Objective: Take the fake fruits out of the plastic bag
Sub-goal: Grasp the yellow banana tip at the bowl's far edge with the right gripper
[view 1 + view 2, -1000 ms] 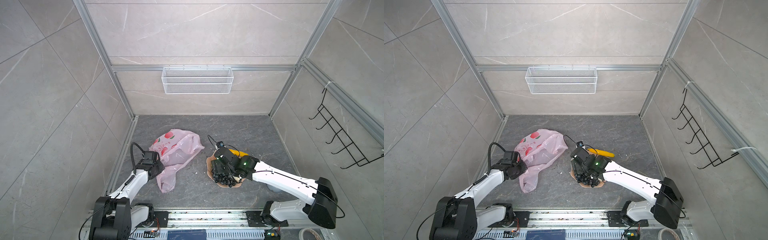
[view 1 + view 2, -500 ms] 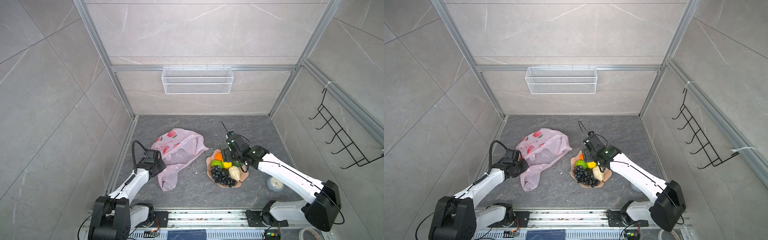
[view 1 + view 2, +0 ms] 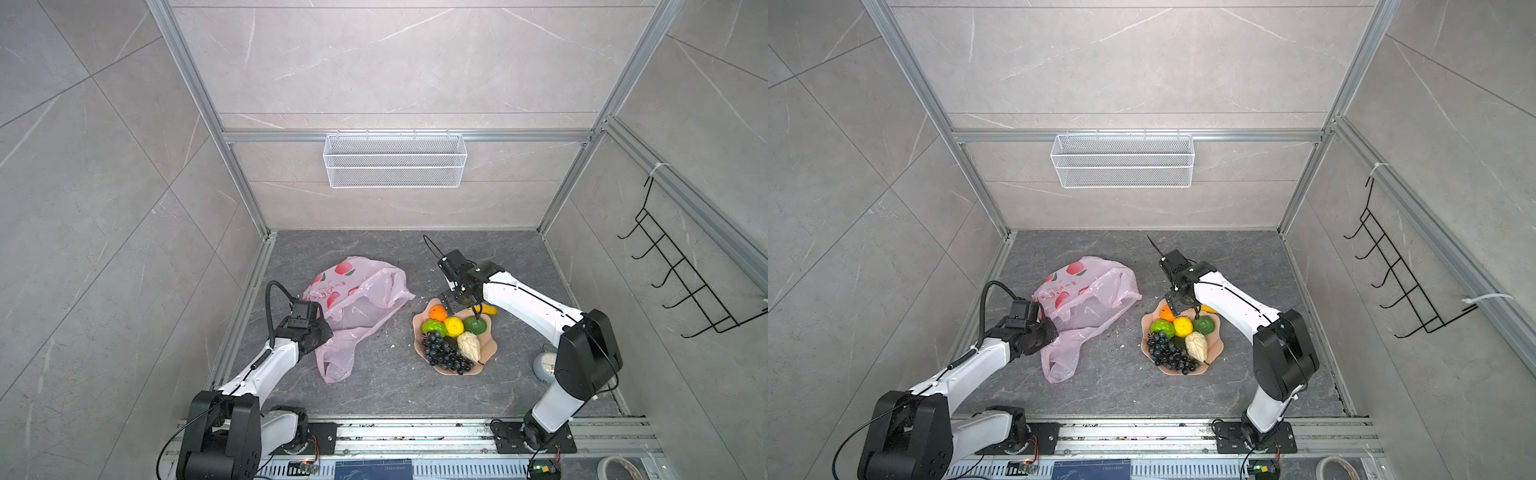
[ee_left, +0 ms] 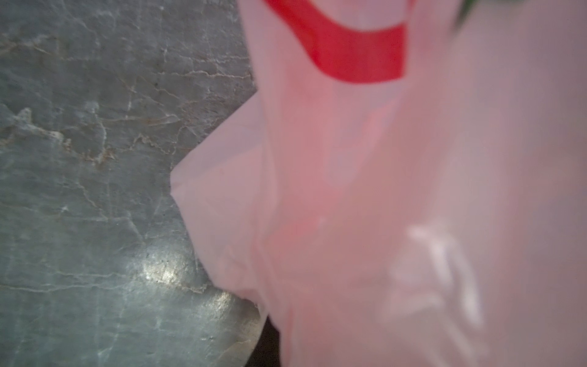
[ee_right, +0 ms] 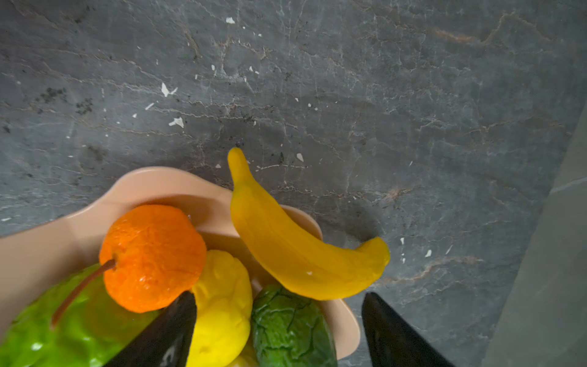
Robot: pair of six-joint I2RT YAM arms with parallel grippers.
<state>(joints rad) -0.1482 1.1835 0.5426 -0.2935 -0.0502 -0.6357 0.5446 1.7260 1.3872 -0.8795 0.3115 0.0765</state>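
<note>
The dark grey marbled tabletop point(image 3: 374, 395) carries a crumpled pink plastic bag point(image 3: 357, 299), a peach plate point(image 3: 489, 338) nearby, a round grey object point(image 3: 540, 365) and scattered white crumbs point(image 5: 165, 90).

Plastic bag point(image 4: 381, 190) blurred at close range

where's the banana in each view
Top view: banana at the plate's far edge, partly hidden.
Top view: same spot, only a sliver shows.
Left wrist: not in it; just bag and floor.
Right wrist: centre, lying across the plate rim.
Shared landmark: the orange beside it.
</note>
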